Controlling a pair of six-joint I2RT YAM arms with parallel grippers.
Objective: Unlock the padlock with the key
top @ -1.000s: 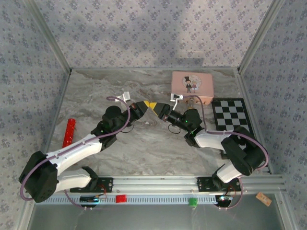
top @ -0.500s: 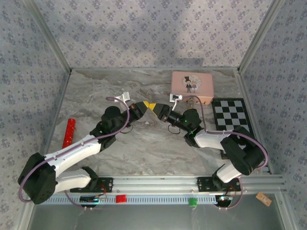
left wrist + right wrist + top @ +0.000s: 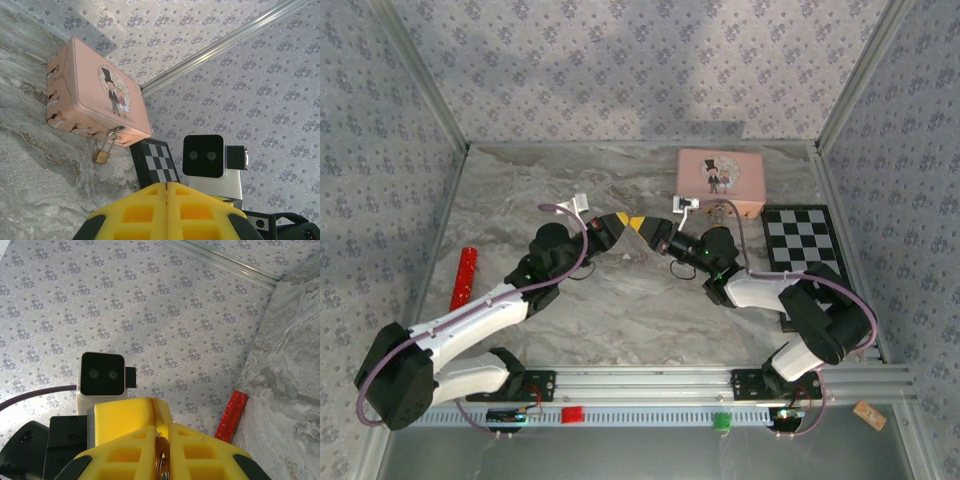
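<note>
1. Padlock (image 3: 102, 156), brass with a thin silvery shackle, hangs from the front latch of the pink tin (image 3: 95, 95), left of centre in the left wrist view, resting against the marble table (image 3: 35, 165).
2. Red glitter stick (image 3: 465, 277) lies at the table's left edge in the overhead frame.
3. Left gripper (image 3: 618, 220), at centre, has its yellow fingers pressed flat together, with nothing seen between them.
4. Right gripper (image 3: 642, 223) meets it tip to tip, closed on a small brassy ring (image 3: 161, 460). Whether a key hangs from the ring cannot be told.
5. Checkerboard (image 3: 803, 240) sits at right, just below the tin.
</note>
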